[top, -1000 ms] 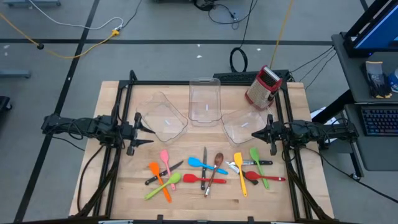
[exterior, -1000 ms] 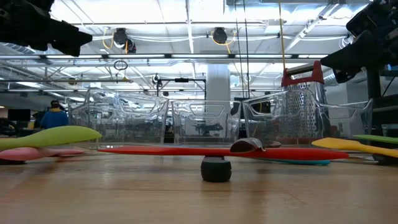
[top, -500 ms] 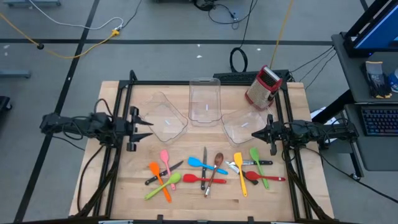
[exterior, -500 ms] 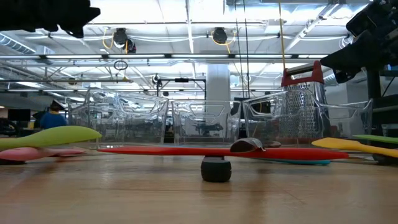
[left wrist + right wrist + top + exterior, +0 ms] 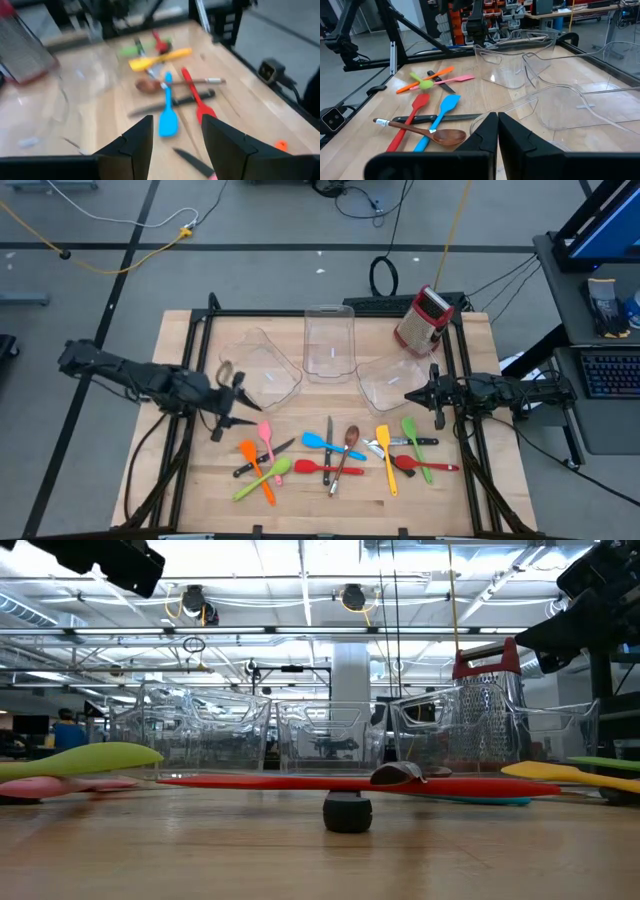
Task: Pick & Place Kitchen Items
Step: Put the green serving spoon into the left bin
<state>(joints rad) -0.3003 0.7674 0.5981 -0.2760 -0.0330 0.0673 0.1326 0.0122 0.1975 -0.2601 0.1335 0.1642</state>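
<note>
The kitchen items lie spread on the near half of the wooden table: an orange spatula (image 5: pixel 257 470), a pink one (image 5: pixel 266 435), a green spoon (image 5: pixel 262 478), a blue spatula (image 5: pixel 330 443), a brown spoon (image 5: pixel 345 452), a red spatula (image 5: pixel 320 468), a yellow spatula (image 5: pixel 385 455) and a green spatula (image 5: pixel 413 442). My left gripper (image 5: pixel 243 405) hovers open, tipped down, just left of the pink spatula and holds nothing. Its wrist view shows the blue spatula (image 5: pixel 167 112) ahead of the gap (image 5: pixel 177 140). My right gripper (image 5: pixel 410 397) waits shut at the right, above a clear bin.
Three clear plastic bins (image 5: pixel 265 370) (image 5: pixel 329 340) (image 5: pixel 385 380) stand in a row across the table's middle and far part. A red-topped metal grater (image 5: pixel 424 318) stands at the far right. Black frame rails run along both sides of the table.
My left gripper has swung out from the left rail toward the table's right and near edge, toward the pink spatula, rising and tipping its fingers downward. Its fingers have stayed open. No utensil has moved.
</note>
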